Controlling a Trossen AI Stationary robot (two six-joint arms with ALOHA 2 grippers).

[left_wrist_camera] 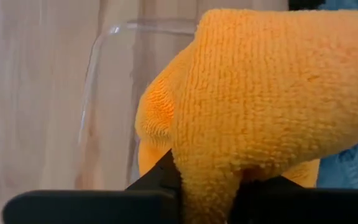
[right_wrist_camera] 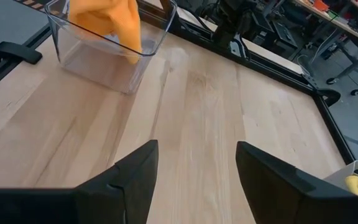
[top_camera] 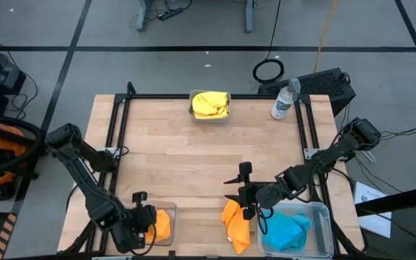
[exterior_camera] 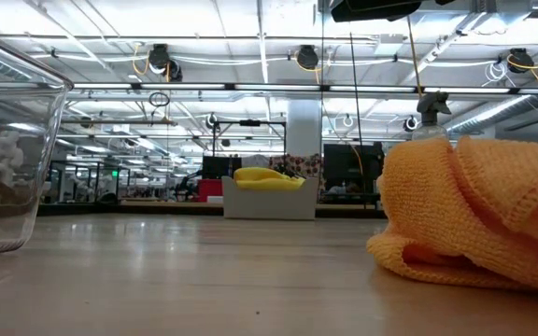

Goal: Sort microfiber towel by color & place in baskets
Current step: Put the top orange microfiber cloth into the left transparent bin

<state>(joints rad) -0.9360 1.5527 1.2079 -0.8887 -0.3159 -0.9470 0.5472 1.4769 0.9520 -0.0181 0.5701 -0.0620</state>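
My left gripper (top_camera: 147, 221) is at the near left, shut on an orange towel (top_camera: 164, 224) over a clear basket (top_camera: 170, 209). A second orange towel (top_camera: 235, 225) lies bunched on the table near the front edge; the low view shows it close up (exterior_camera: 474, 215). My right gripper (top_camera: 237, 185) hovers open just beyond it, fingers apart over bare wood (right_wrist_camera: 194, 180). A blue towel (top_camera: 289, 230) lies in the clear basket (top_camera: 326, 214) at the near right. Yellow towels (top_camera: 209, 104) fill the small basket (top_camera: 191, 110) at the far edge. My left gripper pinches a bunched fold of the orange towel (left_wrist_camera: 210, 180) between its two fingers (left_wrist_camera: 160, 179). The fingers slant steeply down from above. The cloth bulges out beyond them and hangs into the clear basket (right_wrist_camera: 104, 62), one flap (right_wrist_camera: 131, 38) hanging down inside its wall.
A clear water bottle (top_camera: 284, 100) stands at the far right corner. A black frame (top_camera: 118, 130) runs along the table's left, far and right sides. Bare wood (top_camera: 193, 159) stretches across the middle of the table.
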